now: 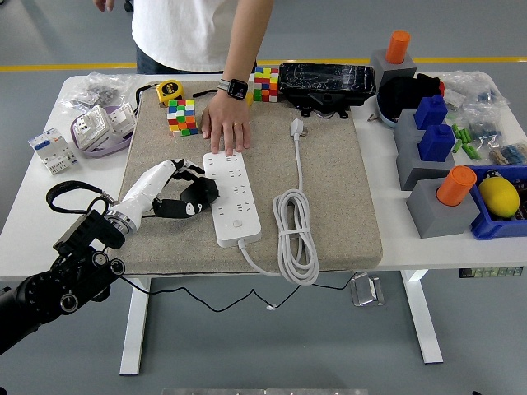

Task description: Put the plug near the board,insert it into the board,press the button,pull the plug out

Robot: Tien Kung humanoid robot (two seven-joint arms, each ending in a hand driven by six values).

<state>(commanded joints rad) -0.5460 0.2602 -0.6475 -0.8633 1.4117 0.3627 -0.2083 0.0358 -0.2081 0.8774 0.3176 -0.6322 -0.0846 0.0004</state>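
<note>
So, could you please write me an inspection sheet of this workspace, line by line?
Surface: white table with a beige mat.
Job's things: power strip flat on the mat; black plug lies unplugged at its left edge.
Clutter: two colour cubes, tape measure, blue blocks, orange cylinders.
Robot hands: left robot hand at the strip's left edge, holding nothing; right not seen.
Cables: white cord coiled on the mat.
Surroundings: a person's hand rests on the strip's far end.
</note>
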